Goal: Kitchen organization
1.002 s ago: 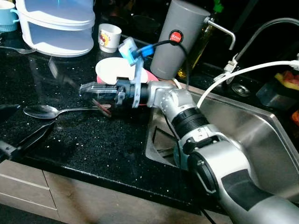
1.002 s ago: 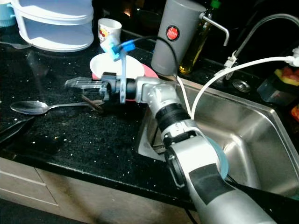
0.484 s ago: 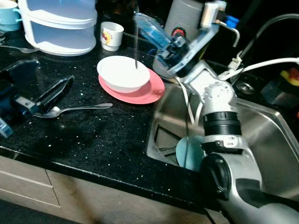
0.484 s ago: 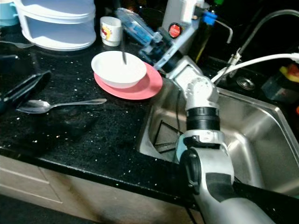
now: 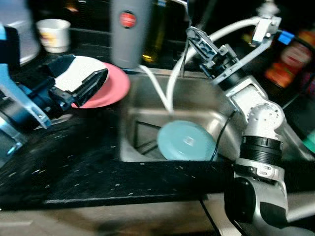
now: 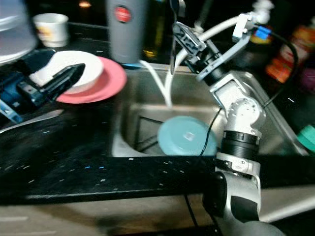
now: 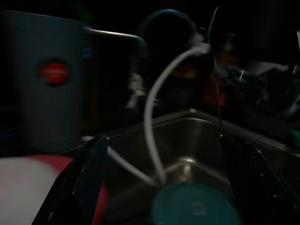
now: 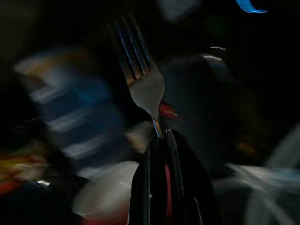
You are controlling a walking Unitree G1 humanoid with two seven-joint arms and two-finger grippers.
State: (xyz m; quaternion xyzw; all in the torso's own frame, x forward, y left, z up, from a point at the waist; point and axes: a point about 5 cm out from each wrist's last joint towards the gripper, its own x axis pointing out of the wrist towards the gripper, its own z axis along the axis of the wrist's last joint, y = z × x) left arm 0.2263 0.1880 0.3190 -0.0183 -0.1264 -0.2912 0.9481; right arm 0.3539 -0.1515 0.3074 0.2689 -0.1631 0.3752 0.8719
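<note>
Now holding one fork [image 8: 143, 84] pinched in the right gripper [image 6: 183, 39] above the sink [image 6: 275, 142], away from the counter; left gripper [image 5: 81, 88] spread wide over one bowl [image 6: 66, 66], one blue plate [image 5: 187, 141] lying in the sink
</note>
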